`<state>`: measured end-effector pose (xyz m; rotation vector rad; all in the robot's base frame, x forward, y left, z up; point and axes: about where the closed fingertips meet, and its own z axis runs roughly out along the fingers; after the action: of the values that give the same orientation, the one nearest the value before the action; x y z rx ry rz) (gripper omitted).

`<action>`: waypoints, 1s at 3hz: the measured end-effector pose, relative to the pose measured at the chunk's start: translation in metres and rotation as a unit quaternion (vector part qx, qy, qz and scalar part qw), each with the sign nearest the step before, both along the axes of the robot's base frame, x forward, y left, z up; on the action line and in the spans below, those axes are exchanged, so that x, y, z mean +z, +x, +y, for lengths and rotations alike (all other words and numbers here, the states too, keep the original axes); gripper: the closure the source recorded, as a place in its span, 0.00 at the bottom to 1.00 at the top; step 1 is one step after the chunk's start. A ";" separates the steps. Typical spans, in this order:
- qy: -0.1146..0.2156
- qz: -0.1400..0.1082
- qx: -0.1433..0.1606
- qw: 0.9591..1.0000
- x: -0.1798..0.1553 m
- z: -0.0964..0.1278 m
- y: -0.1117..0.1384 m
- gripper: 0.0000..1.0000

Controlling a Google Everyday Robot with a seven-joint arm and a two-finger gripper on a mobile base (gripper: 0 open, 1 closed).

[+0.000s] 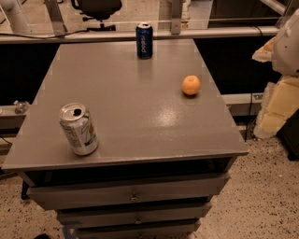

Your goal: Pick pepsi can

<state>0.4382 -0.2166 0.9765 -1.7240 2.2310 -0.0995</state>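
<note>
The pepsi can (144, 40) is dark blue with a silver top and white vertical lettering. It stands upright at the far edge of the grey table (126, 116), near the middle. My gripper (279, 100) shows as pale cream parts at the right edge of the view, beyond the table's right side and below a white arm segment (287, 44). It is well to the right of the pepsi can, nearer the camera, and holds nothing that I can see.
A silver-white can (78, 129) with green and red marks stands open-topped near the front left corner. An orange ball-like fruit (191, 85) lies right of centre. Drawers (131, 193) sit under the tabletop. A rail and an office chair (97, 10) are behind the table.
</note>
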 end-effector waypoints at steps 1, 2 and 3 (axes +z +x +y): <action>0.000 0.000 0.000 1.000 0.000 0.000 0.000 0.00; 0.007 -0.007 0.006 1.000 -0.001 0.004 0.004 0.00; 0.027 -0.021 0.012 0.999 -0.012 0.018 0.034 0.00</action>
<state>0.4718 -0.1988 0.9649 -1.7056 2.1626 -0.0684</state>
